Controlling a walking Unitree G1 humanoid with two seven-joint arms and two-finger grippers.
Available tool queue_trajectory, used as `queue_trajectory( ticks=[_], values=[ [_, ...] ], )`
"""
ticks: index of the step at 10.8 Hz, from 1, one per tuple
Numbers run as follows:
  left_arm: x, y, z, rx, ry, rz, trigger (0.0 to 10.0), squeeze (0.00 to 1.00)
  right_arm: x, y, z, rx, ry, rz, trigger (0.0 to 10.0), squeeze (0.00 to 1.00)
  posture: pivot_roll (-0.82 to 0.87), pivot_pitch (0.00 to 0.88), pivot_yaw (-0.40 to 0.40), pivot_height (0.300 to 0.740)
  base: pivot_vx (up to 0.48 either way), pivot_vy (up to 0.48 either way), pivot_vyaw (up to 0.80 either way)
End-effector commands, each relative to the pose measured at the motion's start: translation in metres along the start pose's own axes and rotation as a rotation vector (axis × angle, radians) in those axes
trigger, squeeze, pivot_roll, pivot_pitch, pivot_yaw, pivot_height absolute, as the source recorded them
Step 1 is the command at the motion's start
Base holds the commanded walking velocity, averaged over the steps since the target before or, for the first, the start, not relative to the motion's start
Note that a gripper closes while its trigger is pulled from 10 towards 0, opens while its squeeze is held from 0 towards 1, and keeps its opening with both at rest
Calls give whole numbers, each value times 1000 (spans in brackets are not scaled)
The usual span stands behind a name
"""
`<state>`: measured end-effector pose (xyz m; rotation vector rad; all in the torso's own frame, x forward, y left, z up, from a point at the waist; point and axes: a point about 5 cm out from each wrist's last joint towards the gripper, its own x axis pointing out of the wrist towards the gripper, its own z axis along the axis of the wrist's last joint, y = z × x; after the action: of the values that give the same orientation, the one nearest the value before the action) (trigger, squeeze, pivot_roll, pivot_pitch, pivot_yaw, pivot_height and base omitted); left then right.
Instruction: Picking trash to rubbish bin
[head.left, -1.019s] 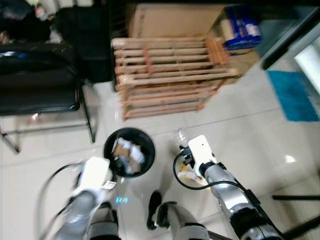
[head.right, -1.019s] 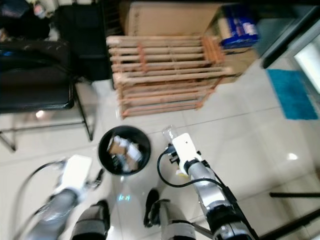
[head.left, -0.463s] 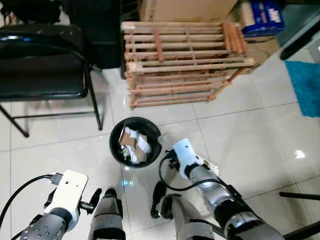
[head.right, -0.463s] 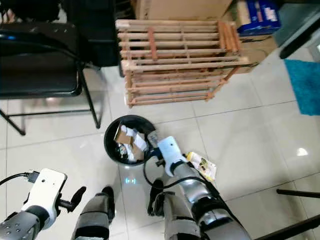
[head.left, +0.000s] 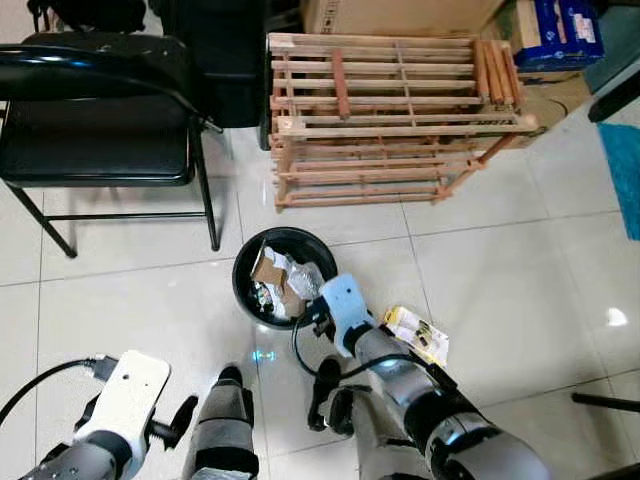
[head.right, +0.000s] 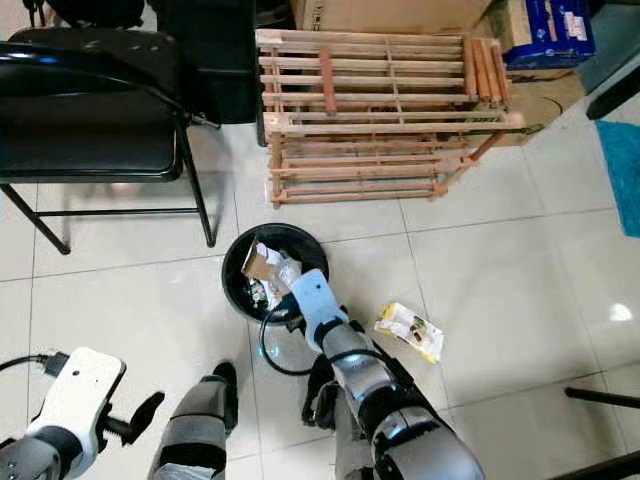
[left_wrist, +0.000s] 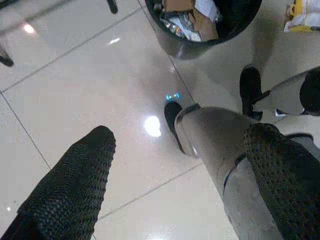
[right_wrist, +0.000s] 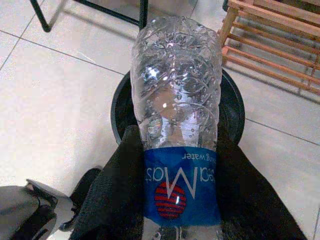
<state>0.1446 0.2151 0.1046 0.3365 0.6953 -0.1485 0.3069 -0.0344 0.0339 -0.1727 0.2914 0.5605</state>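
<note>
Bright, even indoor light. The glossy floor tiles carry small glare spots. Head views are sharp; wrist foregrounds look soft.

both eye views look steeply down from the head at the floor, sharing the bin and rack. each wrist view looks closely along its own fingers toward that bin.

Clear crinkled bottle w/ blue label, white lettering, red striped disc. Black bin w/ brown & white scraps. Yellow-white wrapper on glossy white tile floor. Black chair; pale wood rack; blue box; black mesh-textured fingers.
</note>
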Motion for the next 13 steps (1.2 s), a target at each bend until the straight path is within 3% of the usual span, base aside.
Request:
queue_trajectory(
  ticks=[1,3,5,8,10,11,12,13],
  values=[
    [-4,-6,-5,-9,28,-37,10000,1000,2,14,-3,46,18,27,10000,0,696,500,-161,740,0,0,0],
    [-5,-6,-10,-19,54,-55,10000,1000,8,25,10,72,-15,71,10000,0,696,502,-164,740,0,0,0],
    [-5,-5,-15,-29,58,-77,10000,1000,8,27,11,84,-22,76,10000,0,695,502,-166,740,0,0,0],
    [-3,-7,-10,-8,29,-93,10000,1000,10,28,16,186,-43,92,10000,0,688,497,-161,740,0,0,0],
    [-2,-7,-8,-5,-3,-92,10000,1000,14,43,27,206,-74,160,10000,0,688,497,-161,740,0,0,0],
    [-1,-2,1,42,-93,-53,10000,922,15,48,32,210,-92,186,10000,0,685,496,-162,740,0,0,0],
    [2,2,6,50,-133,-36,10000,647,16,49,34,214,-101,195,10000,0,682,493,-164,740,0,0,0],
    [4,3,10,58,-162,-24,10000,592,16,49,35,219,-104,198,10000,0,682,493,-164,740,0,0,0]
  ],
)
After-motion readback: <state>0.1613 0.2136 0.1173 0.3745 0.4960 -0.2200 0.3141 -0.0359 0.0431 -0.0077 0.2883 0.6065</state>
